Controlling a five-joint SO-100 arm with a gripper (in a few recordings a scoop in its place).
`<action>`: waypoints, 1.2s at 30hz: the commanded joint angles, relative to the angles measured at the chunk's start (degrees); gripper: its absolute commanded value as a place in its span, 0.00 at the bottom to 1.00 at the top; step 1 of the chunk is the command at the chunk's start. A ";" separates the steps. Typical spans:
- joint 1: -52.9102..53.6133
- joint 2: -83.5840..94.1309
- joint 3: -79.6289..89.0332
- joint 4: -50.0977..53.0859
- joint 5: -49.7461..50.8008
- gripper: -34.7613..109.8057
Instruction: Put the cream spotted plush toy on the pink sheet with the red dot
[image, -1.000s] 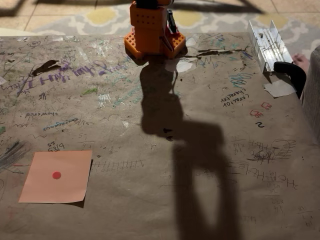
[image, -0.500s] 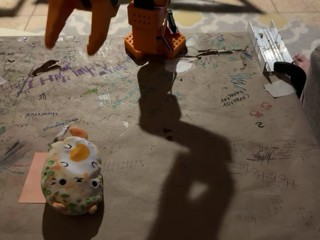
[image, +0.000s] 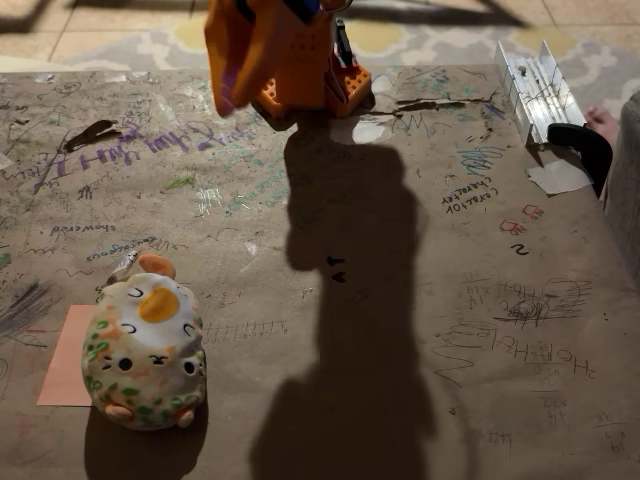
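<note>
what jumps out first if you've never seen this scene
The cream spotted plush toy at lower left, sitting on the pink sheet and hiding most of it. Next, the arm's long dark shadow down the middle of the scribbled brown table, with the orange gripper raised at top.

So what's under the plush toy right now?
The plush toy sits on the pink sheet, covering most of it; a strip shows at its left. The red dot is hidden beneath it.
</note>
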 joint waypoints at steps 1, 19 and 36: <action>-1.67 8.09 6.50 11.34 18.28 0.24; 0.26 10.37 6.50 18.11 37.09 0.24; 0.35 10.37 6.50 17.84 37.35 0.24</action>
